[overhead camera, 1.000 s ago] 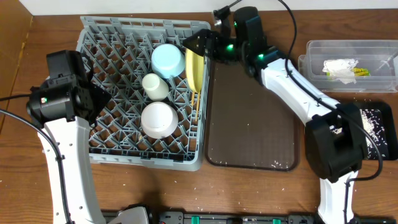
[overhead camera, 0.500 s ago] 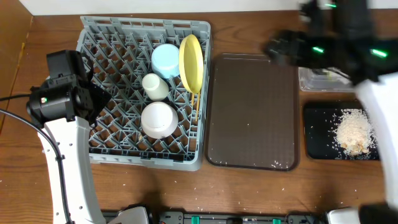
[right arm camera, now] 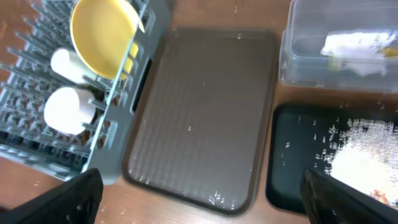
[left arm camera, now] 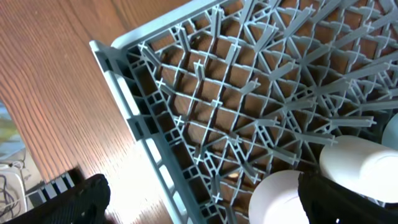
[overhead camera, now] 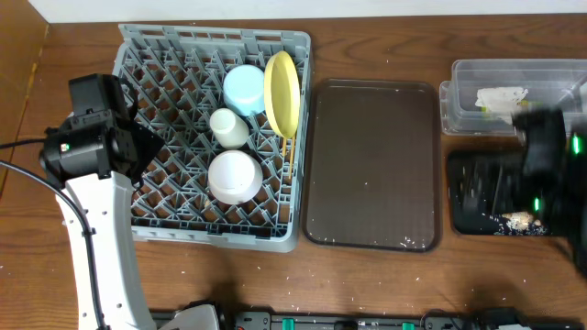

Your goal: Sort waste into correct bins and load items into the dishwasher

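Overhead, the blurred right arm (overhead camera: 550, 174) hides most of the black tray (overhead camera: 468, 197), but the right wrist view shows rice crumbs (right arm camera: 357, 158) piled in it and the wrapper (right arm camera: 357, 46) in the clear tub (right arm camera: 298, 68) at far right. Overhead shows the blue bowl (overhead camera: 246, 89) with the white cup (overhead camera: 228, 126), pinkish-white bowl (overhead camera: 234, 176), upright yellow plate (overhead camera: 281, 92) and chopsticks (overhead camera: 288, 154) in the grey rack (overhead camera: 147, 55), left on the surface (overhead camera: 385, 275). Right fingers (right arm camera: 68, 199) are spread wide, released and empty, above the black tray (right arm camera: 199, 118); left fingers (left arm camera: 68, 199) are also wide apart and empty, over a rack corner.
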`<state>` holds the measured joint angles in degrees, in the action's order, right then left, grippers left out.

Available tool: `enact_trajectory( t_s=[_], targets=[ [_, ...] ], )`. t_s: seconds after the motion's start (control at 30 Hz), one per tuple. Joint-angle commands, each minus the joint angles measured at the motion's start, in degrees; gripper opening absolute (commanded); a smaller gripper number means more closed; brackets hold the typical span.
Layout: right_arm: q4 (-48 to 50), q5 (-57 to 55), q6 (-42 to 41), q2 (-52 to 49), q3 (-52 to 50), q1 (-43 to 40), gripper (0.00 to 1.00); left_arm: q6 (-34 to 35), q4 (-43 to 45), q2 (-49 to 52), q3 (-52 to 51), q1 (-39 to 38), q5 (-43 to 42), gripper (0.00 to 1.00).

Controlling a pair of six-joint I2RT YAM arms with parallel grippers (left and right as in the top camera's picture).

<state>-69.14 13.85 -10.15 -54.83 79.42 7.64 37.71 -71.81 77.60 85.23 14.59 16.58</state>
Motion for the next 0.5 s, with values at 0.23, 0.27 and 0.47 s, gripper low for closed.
enact_trajectory(
  t_s=[0.23, 0.27, 0.47],
  targets=[
    [4.1, 1.4, -6.6, 12.2, -20.7, -0.5, 0.99, 0.7, -0.2, -0.1, 1.0, 0.3, 0.2, 0.98],
    [2.8, 1.4, -6.6, 12.1, -21.2, -0.5, 0.99, 0.7, -0.2, -0.1, 1.0, 0.3, 0.2, 0.98],
    [-2.2, 1.2, -6.3, 12.0, -22.1, -0.5, 0.99, 0.7, -0.2, -0.1, 1.0, 0.3, 0.2, 0.98]
  ],
)
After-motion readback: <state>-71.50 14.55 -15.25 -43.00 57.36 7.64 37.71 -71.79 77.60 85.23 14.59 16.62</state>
